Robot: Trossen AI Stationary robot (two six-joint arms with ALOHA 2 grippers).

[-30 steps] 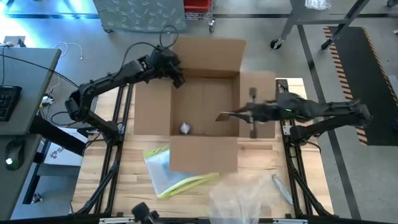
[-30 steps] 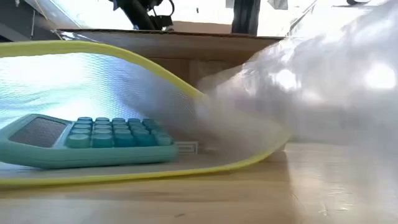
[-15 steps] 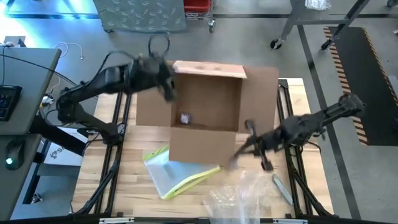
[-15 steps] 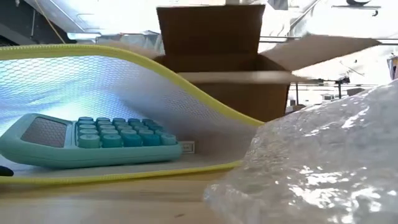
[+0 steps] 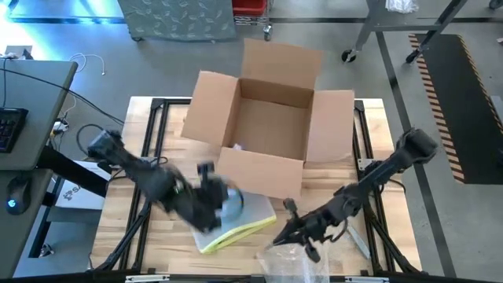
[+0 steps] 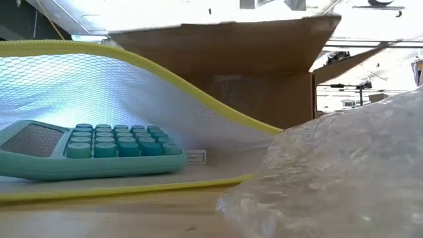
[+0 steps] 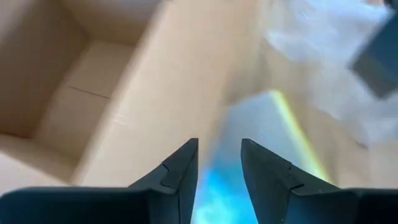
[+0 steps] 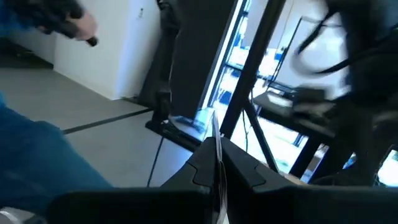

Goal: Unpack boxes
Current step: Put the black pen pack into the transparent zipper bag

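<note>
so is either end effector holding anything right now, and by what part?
Right end effector: fingers shut, with a thin flat piece between them. Left end effector: fingers apart above the yellow-edged sleeve, near the carton; no grip shows.

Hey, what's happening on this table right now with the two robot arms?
A large brown cardboard box sits open at the back of the wooden table, flaps spread. In front of it lies a clear mesh sleeve with a yellow edge, holding a teal calculator. The left gripper is well above that sleeve, jaws apart with nothing visibly between them. The right gripper, jaws shut on a thin bit of clear film, is beside the crinkly clear plastic film near the front edge.
</note>
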